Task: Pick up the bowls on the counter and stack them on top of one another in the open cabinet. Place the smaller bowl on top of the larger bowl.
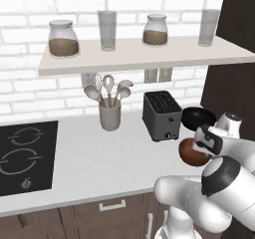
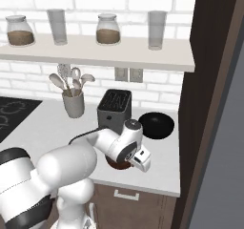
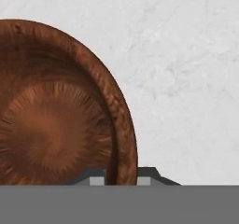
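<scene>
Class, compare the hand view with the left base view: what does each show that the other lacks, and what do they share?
Hand view alone: the gripper shut on the brown bowl's rim, one fingertip inside, one outside.

Left base view alone: the black bowl behind the brown one, the toaster, the utensil holder, the cooktop, and the shelf carrying jars and glasses.

Shared: the brown bowl and the pale counter.

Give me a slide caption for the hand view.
Gripper shut on the brown bowl's rim, over the pale counter.
</scene>
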